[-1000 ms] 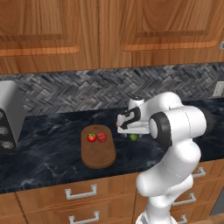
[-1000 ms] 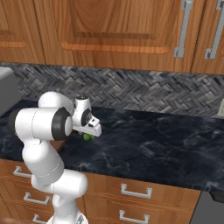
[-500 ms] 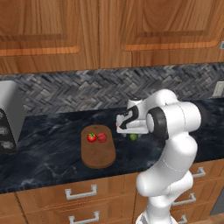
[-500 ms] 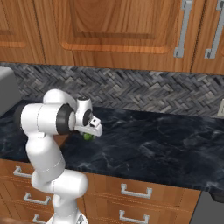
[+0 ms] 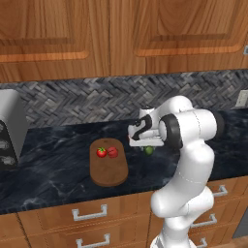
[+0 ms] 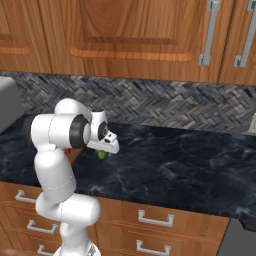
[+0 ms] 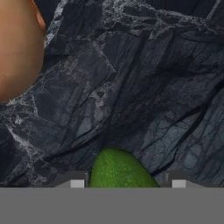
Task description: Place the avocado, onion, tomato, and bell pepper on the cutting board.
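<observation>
So the gripper (image 5: 147, 144) is seen parked low over the dark marble counter (image 5: 58, 164), right above the avocado (image 5: 149, 150), which sits on the stone partway between the backsplash edge and the front edge, just beside the right end of the cutting board (image 5: 109, 169). From the right base view the green ball (image 6: 103, 155) is spotted poking out under the white hand (image 6: 107, 146), and it can't really be told from either base camera whether it's touched or just hovered over. In the hand view the avocado (image 7: 119, 169) is framed between the two finger tips (image 7: 77, 183), one on each side, so the jaws are read as closed on it. The onion (image 7: 17, 48) is caught as a big tan blob at the top left corner of that view, resting on the counter near the avocado but clearly apart from it. On the board, which lies near the front edge of the counter with its long axis running front to back, the tomato (image 5: 101, 152) and the bell pepper (image 5: 113, 152) are set side by side at the back end, touching or nearly so, tomato on the left. A grey appliance (image 5: 9, 127) is parked at the far left end of the counter against the herringbone backsplash (image 5: 87, 101).
</observation>
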Robot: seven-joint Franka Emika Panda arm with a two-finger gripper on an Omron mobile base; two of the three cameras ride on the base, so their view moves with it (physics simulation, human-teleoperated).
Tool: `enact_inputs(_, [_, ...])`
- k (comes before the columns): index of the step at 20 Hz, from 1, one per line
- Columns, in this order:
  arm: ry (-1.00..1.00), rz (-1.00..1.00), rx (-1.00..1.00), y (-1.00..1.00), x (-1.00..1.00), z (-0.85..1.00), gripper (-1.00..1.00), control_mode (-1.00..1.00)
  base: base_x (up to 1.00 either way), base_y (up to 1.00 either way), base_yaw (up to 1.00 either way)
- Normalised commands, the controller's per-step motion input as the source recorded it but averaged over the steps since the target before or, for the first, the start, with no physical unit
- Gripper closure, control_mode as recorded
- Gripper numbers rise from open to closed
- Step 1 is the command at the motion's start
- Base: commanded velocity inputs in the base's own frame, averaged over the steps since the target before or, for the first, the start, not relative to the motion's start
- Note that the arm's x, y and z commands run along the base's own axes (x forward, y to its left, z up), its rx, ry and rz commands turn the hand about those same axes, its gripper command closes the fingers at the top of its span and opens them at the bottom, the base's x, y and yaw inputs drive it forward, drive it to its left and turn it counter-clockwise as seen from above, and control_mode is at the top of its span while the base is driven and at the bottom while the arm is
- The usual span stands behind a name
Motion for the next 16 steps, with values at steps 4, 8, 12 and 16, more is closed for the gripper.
enact_inputs(4, [0.0,0.0,-0.01,0.0,0.0,0.04,1.0,-1.0,0.0,0.0,0.0])
enact_inputs(8, [-0.04,0.0,0.0,0.0,-0.16,0.48,1.0,-1.0,0.0,0.0,0.0])
enact_inputs(12, [-0.07,-0.01,0.0,0.03,-0.44,0.49,1.0,-1.0,0.0,0.0,0.0])
enact_inputs(16, [-0.02,-0.04,0.0,0.21,-0.49,0.48,1.0,-1.0,0.0,0.0,0.0])
